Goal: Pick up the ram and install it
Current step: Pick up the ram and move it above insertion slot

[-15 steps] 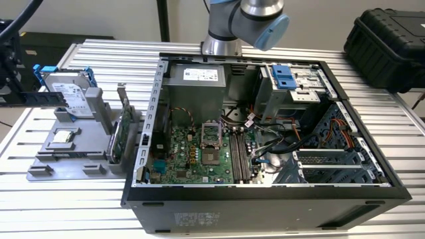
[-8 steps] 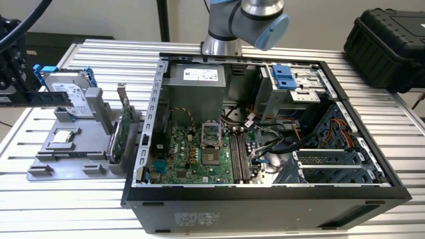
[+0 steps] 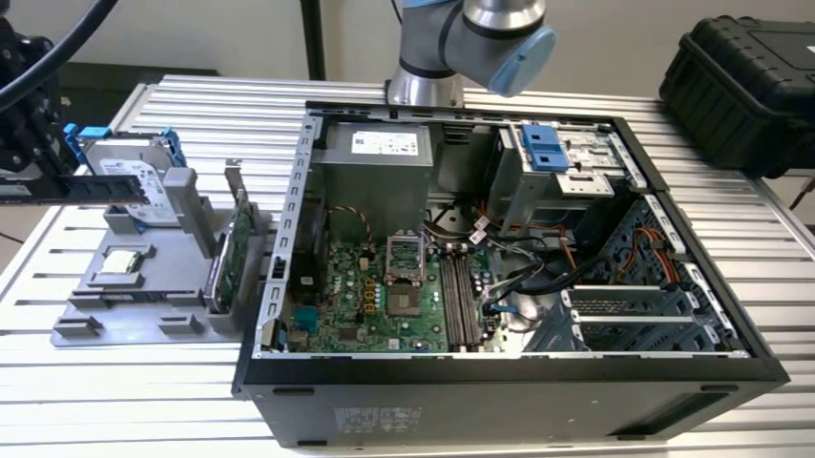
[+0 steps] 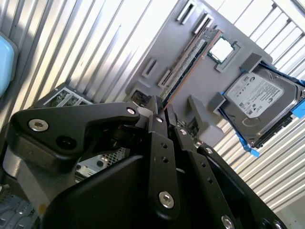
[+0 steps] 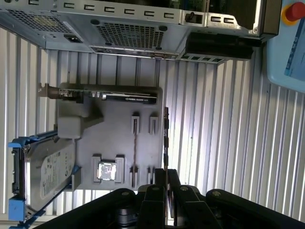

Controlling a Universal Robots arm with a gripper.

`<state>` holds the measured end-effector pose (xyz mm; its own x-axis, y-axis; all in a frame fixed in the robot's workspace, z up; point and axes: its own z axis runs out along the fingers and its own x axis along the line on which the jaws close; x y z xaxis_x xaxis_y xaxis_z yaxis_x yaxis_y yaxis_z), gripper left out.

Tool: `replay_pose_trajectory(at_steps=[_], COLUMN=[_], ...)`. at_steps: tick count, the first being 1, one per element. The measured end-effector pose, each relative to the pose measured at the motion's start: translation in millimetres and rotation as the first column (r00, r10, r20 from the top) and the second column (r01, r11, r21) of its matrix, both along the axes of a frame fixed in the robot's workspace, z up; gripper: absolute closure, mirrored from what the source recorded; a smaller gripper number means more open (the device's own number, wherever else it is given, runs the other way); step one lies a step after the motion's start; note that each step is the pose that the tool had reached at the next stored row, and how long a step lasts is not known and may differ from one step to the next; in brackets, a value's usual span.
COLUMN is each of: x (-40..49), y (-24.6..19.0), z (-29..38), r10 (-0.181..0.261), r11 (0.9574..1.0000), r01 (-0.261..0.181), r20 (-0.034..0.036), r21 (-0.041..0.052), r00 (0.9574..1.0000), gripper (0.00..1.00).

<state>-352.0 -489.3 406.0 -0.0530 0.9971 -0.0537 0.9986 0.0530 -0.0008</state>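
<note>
The ram (image 3: 92, 188) is a long dark stick held level above the grey parts tray (image 3: 95, 286), at the exterior view's left. My gripper (image 3: 21, 176) is shut on its middle. In the second wrist view the ram (image 4: 188, 64) juts out from between the black fingers (image 4: 157, 143) of the gripper (image 4: 161, 109), over the tray (image 4: 200, 83). The first wrist view has the ram (image 5: 165, 138) edge-on, gripped at the gripper (image 5: 165, 175), along the tray's (image 5: 114, 129) edge. The motherboard's memory slots (image 3: 461, 301) lie inside the open computer case (image 3: 510, 377).
On the tray rest a hard drive (image 3: 128, 176) in a blue frame, a square silver processor (image 3: 121, 262) and an upright green expansion card (image 3: 240, 253). The arm's base (image 3: 427, 86) stands behind the case. A black hard case (image 3: 745, 76) sits at the back right. A pendant with a red button (image 5: 290, 12) lies nearby.
</note>
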Motion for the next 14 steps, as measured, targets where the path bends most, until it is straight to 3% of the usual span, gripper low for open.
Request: replay_pose_trajectory(at_steps=[14], x=[12.6], y=[0.0], z=[1.2], r10=[0.000], r11=[1.0000], r01=[0.000], r20=[-0.0002], r21=[0.0001], r00=[1.0000], gripper=[1.00])
